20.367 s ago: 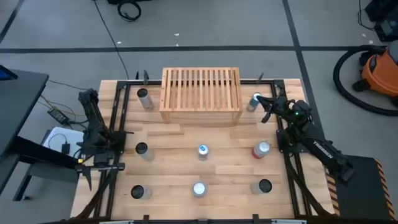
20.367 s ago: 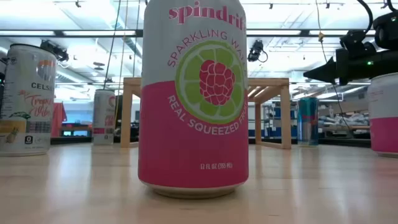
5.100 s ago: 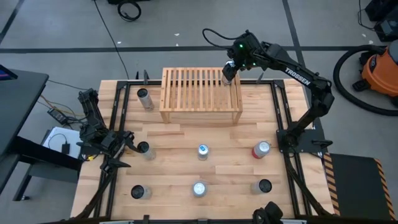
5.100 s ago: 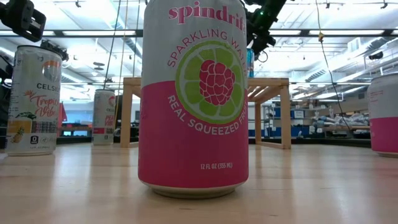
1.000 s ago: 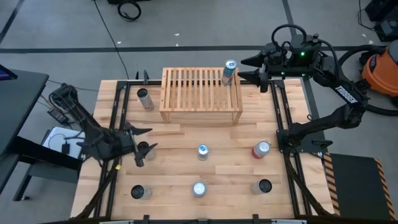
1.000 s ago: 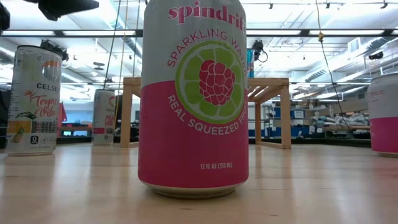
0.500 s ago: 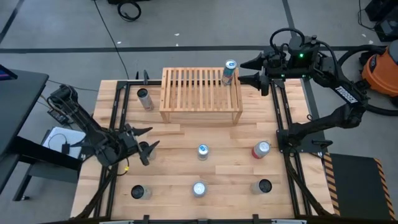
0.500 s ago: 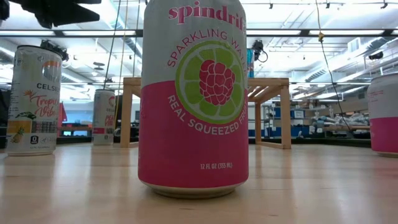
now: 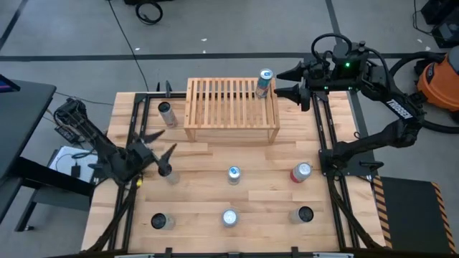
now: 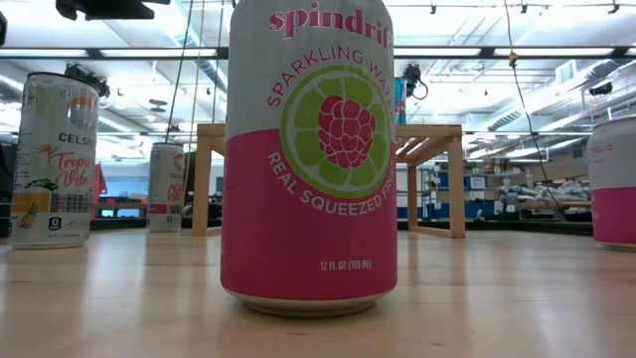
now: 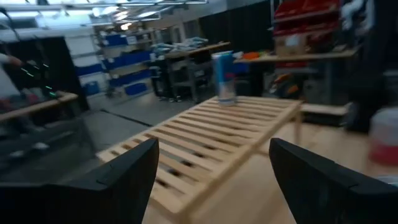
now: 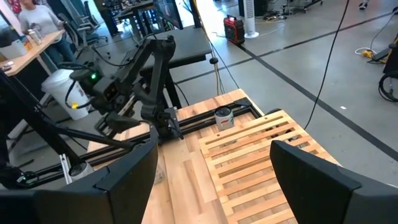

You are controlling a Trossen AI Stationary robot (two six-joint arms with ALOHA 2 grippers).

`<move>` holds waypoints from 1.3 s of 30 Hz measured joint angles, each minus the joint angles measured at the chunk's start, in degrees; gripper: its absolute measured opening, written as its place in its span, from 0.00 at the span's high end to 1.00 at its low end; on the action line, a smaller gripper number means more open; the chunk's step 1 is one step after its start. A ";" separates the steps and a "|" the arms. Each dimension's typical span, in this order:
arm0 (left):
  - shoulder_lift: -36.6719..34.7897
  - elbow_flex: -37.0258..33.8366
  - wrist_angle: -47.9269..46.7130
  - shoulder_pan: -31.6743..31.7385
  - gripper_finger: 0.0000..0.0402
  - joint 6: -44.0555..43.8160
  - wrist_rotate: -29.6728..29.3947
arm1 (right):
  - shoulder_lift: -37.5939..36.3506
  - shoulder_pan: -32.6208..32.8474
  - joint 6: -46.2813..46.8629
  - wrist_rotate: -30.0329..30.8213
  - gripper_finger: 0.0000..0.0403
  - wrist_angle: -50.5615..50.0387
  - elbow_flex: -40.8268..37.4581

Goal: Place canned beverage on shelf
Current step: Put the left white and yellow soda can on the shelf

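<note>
The pale wooden shelf (image 9: 232, 102) stands at the table's far middle. A blue canned beverage (image 9: 265, 82) stands upright on its slatted top at the far right corner, and also shows in the left wrist view (image 11: 224, 78). My right gripper (image 9: 283, 82) hovers open just right of that can, apart from it. My left gripper (image 9: 159, 144) is open above the table's left side, pointing toward the shelf, with nothing between its fingers. A dark-topped can (image 9: 166, 173) stands on the table just near of it.
Several more cans stand upright on the table: one left of the shelf (image 9: 166, 112), a middle row (image 9: 234, 173) (image 9: 300, 172) and a near row (image 9: 159, 221) (image 9: 229, 217) (image 9: 305, 213). A pink can (image 10: 310, 149) fills the low view. Black rails (image 9: 326, 129) edge the table.
My left gripper has swung from pointing toward the table's right edge to pointing at the shelf, and has shifted a good way toward the far edge. It stays open. The blue can has moved from the table onto the shelf; the other cans have not moved.
</note>
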 joint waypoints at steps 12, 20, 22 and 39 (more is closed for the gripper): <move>-9.60 0.00 -0.08 8.86 0.22 9.10 0.00 | 0.00 0.42 0.25 0.00 0.20 0.00 0.00; -9.67 0.02 -0.77 6.07 0.22 0.19 16.43 | 0.00 2.49 0.25 0.00 0.20 0.00 0.00; -7.62 0.02 -2.93 5.18 0.22 -1.93 20.36 | 0.00 2.76 0.25 0.00 0.20 0.00 0.00; -2.78 -0.02 -20.88 -2.14 0.22 -19.99 25.38 | 0.00 3.00 0.27 0.00 0.20 -0.07 0.00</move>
